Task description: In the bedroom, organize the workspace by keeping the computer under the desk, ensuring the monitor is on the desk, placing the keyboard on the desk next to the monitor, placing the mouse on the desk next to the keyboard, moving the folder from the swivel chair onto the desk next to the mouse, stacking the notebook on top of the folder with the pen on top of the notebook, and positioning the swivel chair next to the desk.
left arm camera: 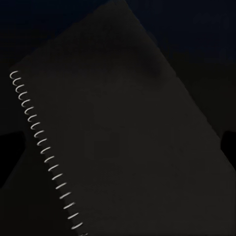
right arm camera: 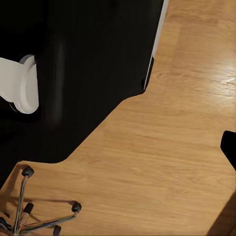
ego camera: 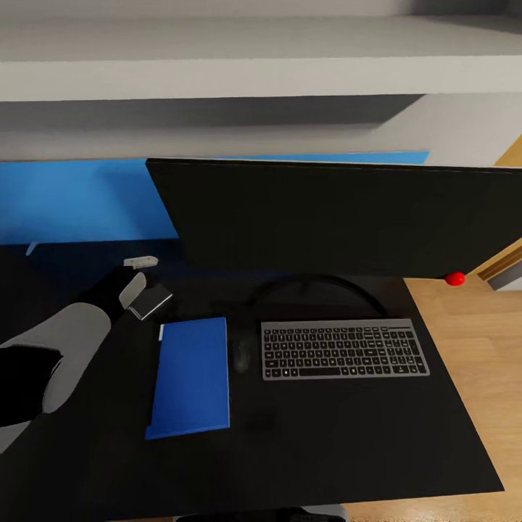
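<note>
Matt black desk point(ego camera: 406, 449) top, glossy wood floor point(right arm camera: 172, 147), notebook point(left arm camera: 123, 137) (wire-bound) with dull cover.

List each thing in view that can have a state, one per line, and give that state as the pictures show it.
monitor: standing on the desk, screen dark.
keyboard: flat on the desk, before the monitor.
mouse: on the desk, between folder and keyboard.
folder: flat, closed, nothing on it.
notebook: closed, spiral-bound, below the left gripper.
left gripper: over the desk; fingers' state unclear.
swivel chair: base on the floor.

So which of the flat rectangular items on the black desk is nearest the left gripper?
The dark spiral-bound notebook, directly beneath the left gripper; the bright blue folder and silver-grey keyboard lie farther right.
</note>
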### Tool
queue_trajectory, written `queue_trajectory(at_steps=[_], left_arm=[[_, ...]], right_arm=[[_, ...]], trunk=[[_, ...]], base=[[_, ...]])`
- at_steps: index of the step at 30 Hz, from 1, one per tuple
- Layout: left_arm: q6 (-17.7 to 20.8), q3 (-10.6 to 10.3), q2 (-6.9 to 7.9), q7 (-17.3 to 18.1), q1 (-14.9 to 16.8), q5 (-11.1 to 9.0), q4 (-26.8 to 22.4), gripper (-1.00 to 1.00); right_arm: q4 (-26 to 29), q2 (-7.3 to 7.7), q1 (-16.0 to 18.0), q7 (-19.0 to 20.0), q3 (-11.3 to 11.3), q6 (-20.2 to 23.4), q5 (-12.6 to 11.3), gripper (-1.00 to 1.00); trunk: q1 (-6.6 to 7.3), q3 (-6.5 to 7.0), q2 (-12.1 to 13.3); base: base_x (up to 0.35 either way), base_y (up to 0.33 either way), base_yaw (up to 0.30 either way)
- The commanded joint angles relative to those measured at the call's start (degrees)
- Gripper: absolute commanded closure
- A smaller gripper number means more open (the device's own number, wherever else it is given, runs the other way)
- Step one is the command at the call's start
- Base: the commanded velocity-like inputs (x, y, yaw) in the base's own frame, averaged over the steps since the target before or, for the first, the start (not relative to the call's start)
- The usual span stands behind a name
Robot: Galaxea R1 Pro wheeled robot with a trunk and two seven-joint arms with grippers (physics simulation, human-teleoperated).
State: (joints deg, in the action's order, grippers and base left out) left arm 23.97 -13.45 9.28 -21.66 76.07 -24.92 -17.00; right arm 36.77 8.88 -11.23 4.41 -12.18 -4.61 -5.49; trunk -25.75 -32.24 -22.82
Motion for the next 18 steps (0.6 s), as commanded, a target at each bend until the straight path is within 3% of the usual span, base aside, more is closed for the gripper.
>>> queue_trajectory(at_steps=[1,18], left_arm=[[0.18,-0.27,0.14,-0.37,0.00,-0.61,-0.13,-1.00],[0.08,0.52,0.57,-0.31,-0.13,-0.58,-0.10,-1.00]], right_arm=[[0.06,0.07,-0.02,0.07,-0.21,-0.12,-0.58,-1.00],[0.14,0.18,-0.02,0.07,-0.21,-0.21,-0.54,-1.00]], trunk=[[-0.03,-0.17,-0.10],[-0.03,-1.73,-0.10]], base=[[0.000,0.000,0.000],[0.000,0.000,0.000]])
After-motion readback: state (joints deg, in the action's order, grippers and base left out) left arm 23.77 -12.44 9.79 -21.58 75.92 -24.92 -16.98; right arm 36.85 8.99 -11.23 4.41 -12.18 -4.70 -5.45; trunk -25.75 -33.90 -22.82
